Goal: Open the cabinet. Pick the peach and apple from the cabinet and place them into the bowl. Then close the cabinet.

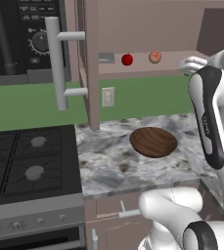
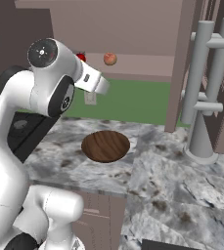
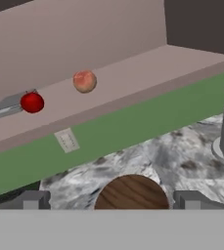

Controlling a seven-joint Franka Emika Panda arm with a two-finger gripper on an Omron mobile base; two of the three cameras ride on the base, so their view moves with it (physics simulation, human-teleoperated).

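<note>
With the cabinet (image 1: 91, 73) open, we hold our claw (image 3: 111, 200) wide and empty above the bowl (image 3: 131, 192), and next must reach up to the shelf for the peach (image 3: 84, 81) or apple (image 3: 32, 102).

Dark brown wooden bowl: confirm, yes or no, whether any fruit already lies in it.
No: the dark brown wooden bowl is empty, while the bright red apple and pale orange-pink peach sit on the cabinet shelf.

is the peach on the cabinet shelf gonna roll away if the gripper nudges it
Probably, yes. The peach is round and sits free on the flat, lipless shelf of the cabinet, so a side nudge would likely roll it, perhaps toward the apple or off the front edge. Its smooth curve might also slip between the fingers, so the open gripper should close centred on it.
</note>
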